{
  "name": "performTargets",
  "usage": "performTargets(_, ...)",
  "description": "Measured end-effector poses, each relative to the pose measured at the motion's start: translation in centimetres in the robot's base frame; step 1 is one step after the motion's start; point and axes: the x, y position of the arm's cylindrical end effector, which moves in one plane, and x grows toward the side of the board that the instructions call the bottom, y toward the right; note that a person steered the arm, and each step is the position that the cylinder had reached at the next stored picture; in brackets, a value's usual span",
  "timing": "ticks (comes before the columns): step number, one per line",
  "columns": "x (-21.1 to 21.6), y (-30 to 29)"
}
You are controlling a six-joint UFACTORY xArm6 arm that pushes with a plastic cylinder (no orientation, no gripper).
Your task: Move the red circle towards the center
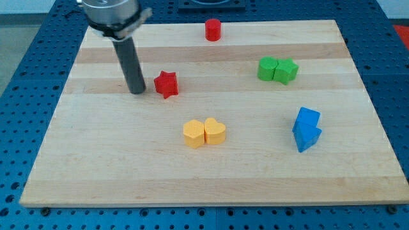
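The red circle (pixel 213 29), a short red cylinder, stands near the board's top edge, a little right of the middle. My tip (pixel 137 91) rests on the board at the upper left, far below and left of the red circle. It stands just left of a red star (pixel 166 84), with a small gap between them.
A yellow hexagon (pixel 193 134) and a yellow heart (pixel 215 131) touch each other near the board's middle. A green cylinder (pixel 267 68) and a green star (pixel 286 71) sit together at the upper right. Two blue blocks (pixel 307 128) sit together at the right. The wooden board (pixel 96 166) lies on a blue perforated table.
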Motion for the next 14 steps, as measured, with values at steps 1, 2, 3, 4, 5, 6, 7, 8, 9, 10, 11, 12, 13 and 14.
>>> performTargets(1,-5.6,-0.5)
performTargets(2,-11.7,4.2)
performTargets(3,-15.0,8.8)
performTargets(4,-12.9,10.7)
performTargets(5,-12.5,15.3)
performTargets(6,-12.7,23.2)
performTargets(7,-19.4,24.6)
performTargets(8,-19.6,23.8)
performTargets(9,-19.5,21.1)
performTargets(10,-19.5,17.5)
performTargets(11,-19.2,17.0)
performTargets(12,-17.9,16.4)
performTargets(13,-17.7,13.8)
performTargets(14,-16.7,13.1)
